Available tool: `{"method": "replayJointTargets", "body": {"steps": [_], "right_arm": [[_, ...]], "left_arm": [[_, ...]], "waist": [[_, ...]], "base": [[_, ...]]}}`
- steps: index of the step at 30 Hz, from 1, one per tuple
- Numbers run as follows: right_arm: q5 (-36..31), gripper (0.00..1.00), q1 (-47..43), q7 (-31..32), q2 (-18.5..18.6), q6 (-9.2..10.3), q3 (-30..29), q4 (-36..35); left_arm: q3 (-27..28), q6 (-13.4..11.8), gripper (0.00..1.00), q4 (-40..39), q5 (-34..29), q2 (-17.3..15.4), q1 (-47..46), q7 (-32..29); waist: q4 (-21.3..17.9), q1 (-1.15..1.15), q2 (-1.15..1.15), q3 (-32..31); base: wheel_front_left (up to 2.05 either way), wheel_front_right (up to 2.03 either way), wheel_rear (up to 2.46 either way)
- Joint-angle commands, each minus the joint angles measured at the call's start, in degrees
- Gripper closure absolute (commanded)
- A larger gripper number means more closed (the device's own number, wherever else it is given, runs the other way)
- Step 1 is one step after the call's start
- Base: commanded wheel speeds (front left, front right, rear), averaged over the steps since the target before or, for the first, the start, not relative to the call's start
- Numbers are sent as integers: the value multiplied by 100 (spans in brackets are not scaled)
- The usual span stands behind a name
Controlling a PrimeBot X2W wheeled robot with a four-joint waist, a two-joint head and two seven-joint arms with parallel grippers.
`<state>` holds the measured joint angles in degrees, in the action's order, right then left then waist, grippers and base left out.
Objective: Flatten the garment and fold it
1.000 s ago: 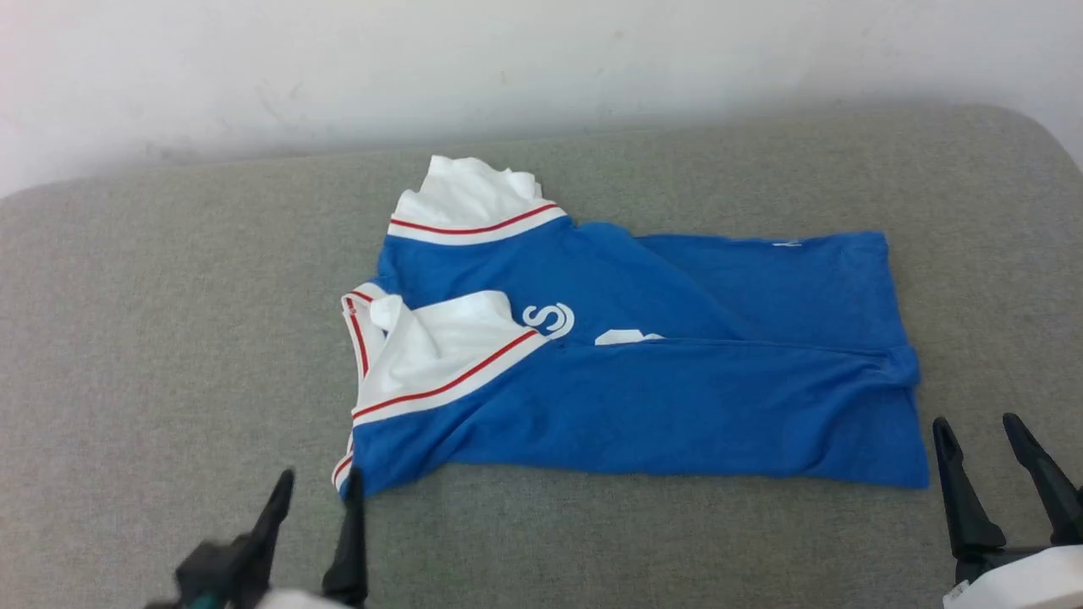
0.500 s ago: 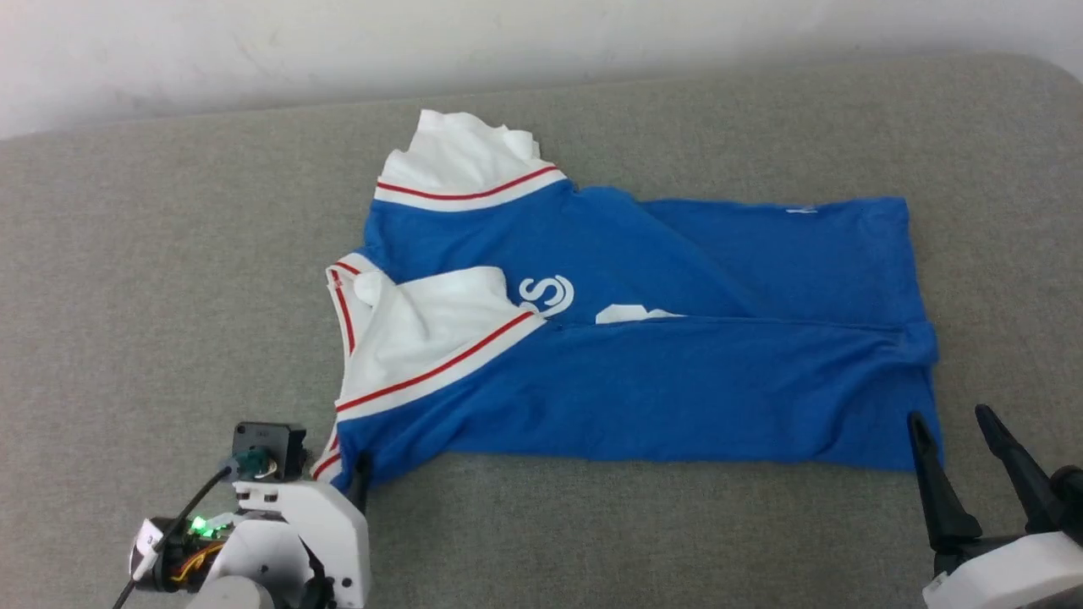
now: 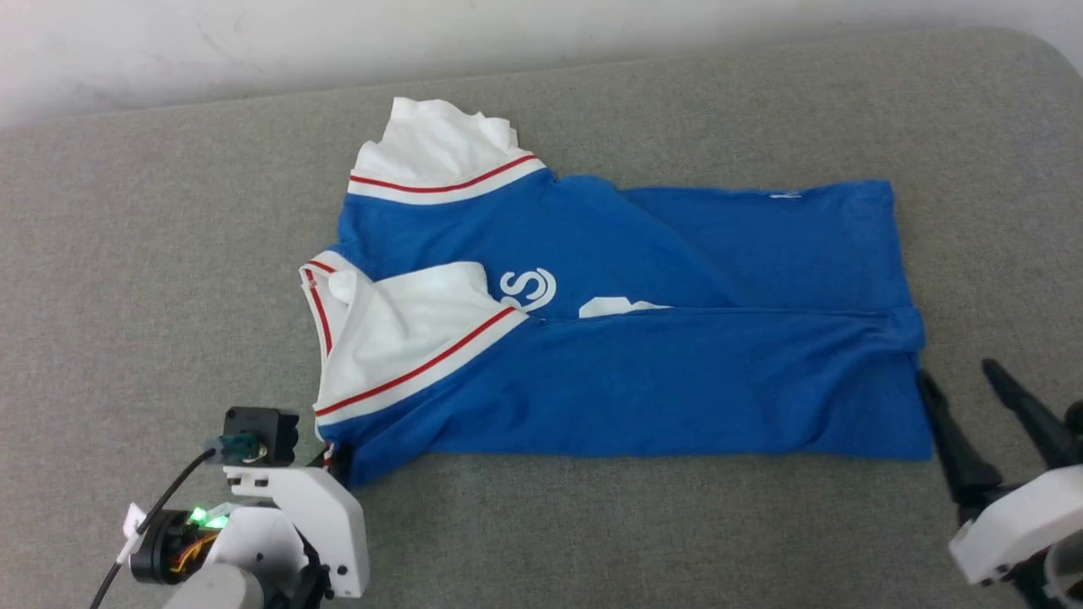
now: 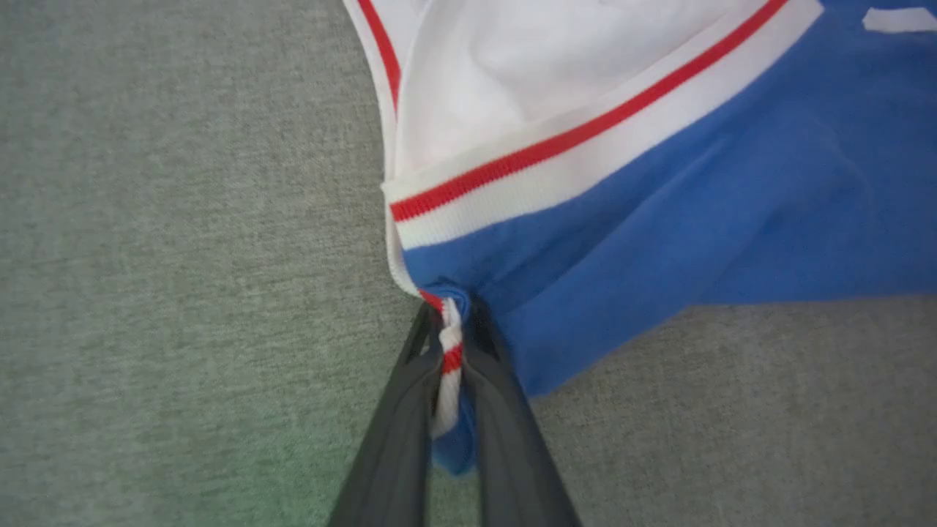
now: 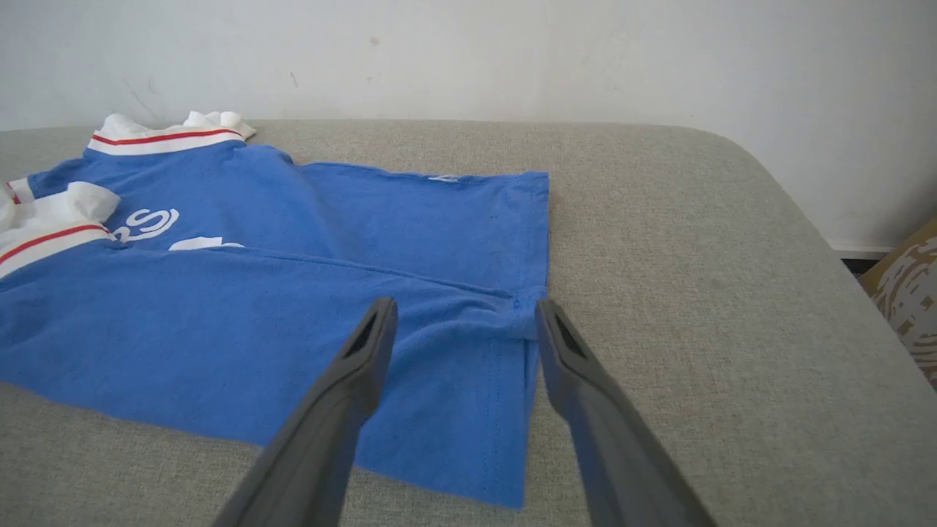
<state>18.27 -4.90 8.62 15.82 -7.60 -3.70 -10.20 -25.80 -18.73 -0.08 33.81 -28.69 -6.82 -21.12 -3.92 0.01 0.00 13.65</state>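
Grey cushion, one garment, left fingers pinching it

**Only one letter readable here**

The blue jersey T-shirt has a white "S" on its chest, with a curved stroke wrapping round it. The white bit beside it is cut off by a fold, so I can't read it.

The garment was bright blue, its sleeve ends white with red-and-white striped trim, its chest lettering white, the cushion under the garment flecked grey, the wall beyond the garment off-white, the right gripper by the garment's hem dark grey.
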Motion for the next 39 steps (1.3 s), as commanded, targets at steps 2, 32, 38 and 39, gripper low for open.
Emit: {"method": "replayJointTargets", "body": {"steps": [2,32,38,39], "right_arm": [[174,0,146,264,120,11,-116,72],[762,100,794,1565,564,11,-18,1585],[879,100,693,1723,728,11,-297,1040],[892,100,645,1762,731,11,-374,937]], "left_arm": [[59,-57,100,16,50,-24,151,43],[124,-29,100,-198,215,108,114,378],[526,0,100,-828,771,121,495,447],[578,-16,100,-975,825,77,592,425]], "waist": [[-8,-1,0,-26],[166,-1,0,117],[172,-1,0,-210],[180,-1,0,-257]], "base": [[0,0,0],[0,0,0],[0,0,0],[0,0,0]]}}
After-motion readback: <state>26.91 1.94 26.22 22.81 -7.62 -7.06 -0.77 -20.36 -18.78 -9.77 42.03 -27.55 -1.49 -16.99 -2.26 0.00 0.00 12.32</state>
